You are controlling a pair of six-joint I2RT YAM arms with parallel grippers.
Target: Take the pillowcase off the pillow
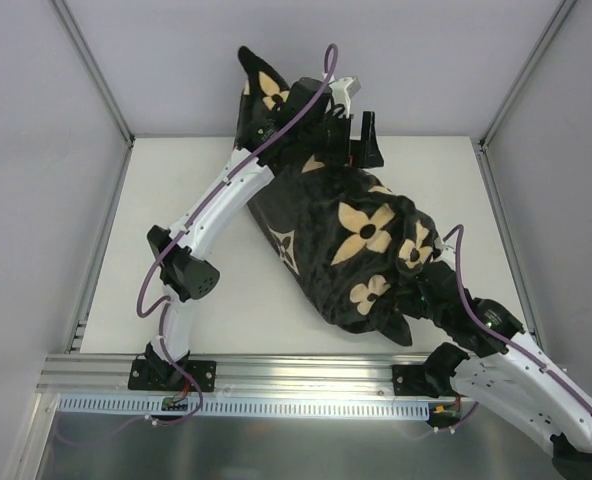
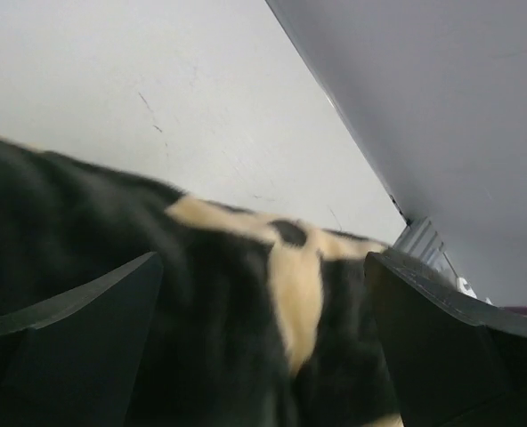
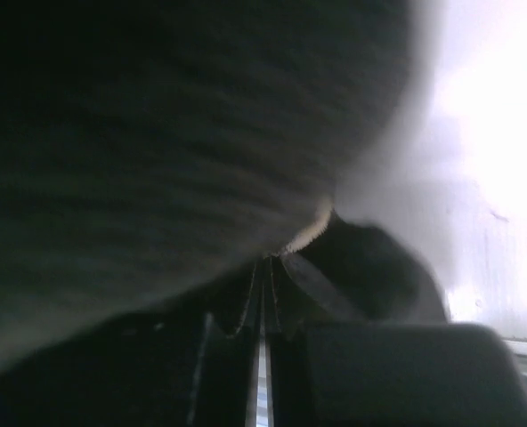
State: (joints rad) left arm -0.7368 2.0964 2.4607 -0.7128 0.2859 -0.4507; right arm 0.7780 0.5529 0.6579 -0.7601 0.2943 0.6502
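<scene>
Left arm reaches to the far edge of the white table top [image 1: 176, 180]. Left gripper [image 1: 351, 135] is over the far end of the bundle. In the wrist view its black fingers [image 2: 85, 338] stand wide apart, with cloth lying beyond them and nothing clamped. A peak of cloth stands up just beside the left wrist.

Centre: the large, soft black velvety pillowcase printed with tan four-petal flowers [image 1: 346, 240] lies as a plump, rumpled bundle running from the far middle of the table to the near right. The plain white pillow shows in no view. Judgement: it is fully inside the cover.

Right: right gripper [image 1: 421, 290] is buried in the near-right corner of the pillowcase. In the wrist view its fingers are pressed together, and a tan-edged fold looks nipped at their tips. The grey blur above them could be cover or filling; cannot tell.

Handling (judgement):
- The bundle is light, limp and easily squashed, and nothing in it is fragile.
- Velvet pile is likely to slide in a shallow pinch, so take a deep bite on a doubled fold or a hem.
- The cloth will stretch and bunch before the cushion moves.
- Best holds are one gripper on the cover alone at a corner or at the closed end, and the other pinning or drawing the cushion at the open mouth.
- The mouth is not identifiable here.
</scene>
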